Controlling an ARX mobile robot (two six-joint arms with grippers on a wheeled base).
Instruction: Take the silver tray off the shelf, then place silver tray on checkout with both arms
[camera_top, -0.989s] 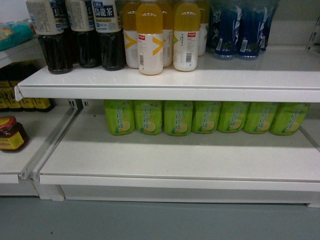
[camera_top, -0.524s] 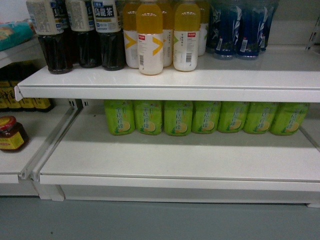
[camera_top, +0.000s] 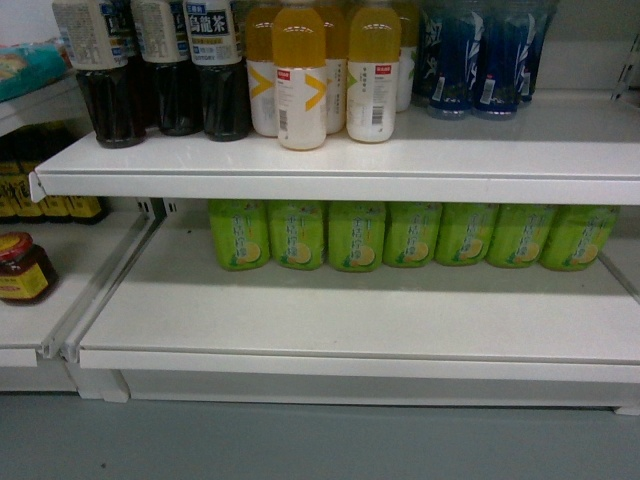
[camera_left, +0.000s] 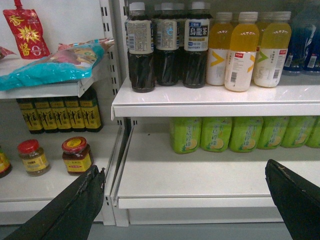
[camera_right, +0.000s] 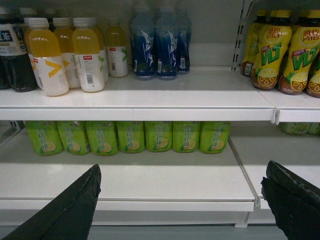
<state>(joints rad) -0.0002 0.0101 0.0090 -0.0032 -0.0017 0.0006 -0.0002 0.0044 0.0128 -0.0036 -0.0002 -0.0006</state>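
Nothing has changed in the head view: the lower shelf (camera_top: 340, 320) holds only green bottles (camera_top: 400, 235), no silver tray shows anywhere, and both grippers (camera_left: 185, 200) (camera_right: 180, 200) hang with jaws wide apart, so the pickup hasn't begun.

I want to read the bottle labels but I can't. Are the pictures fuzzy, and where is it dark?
Head view: soft and grainy, so the print on the orange bottles is unreadable; shadow falls on the lower shelf behind the green bottles. Left wrist view: sharper, and the dark tea bottles show big characters. Right wrist view: bright upper board, dim underneath.
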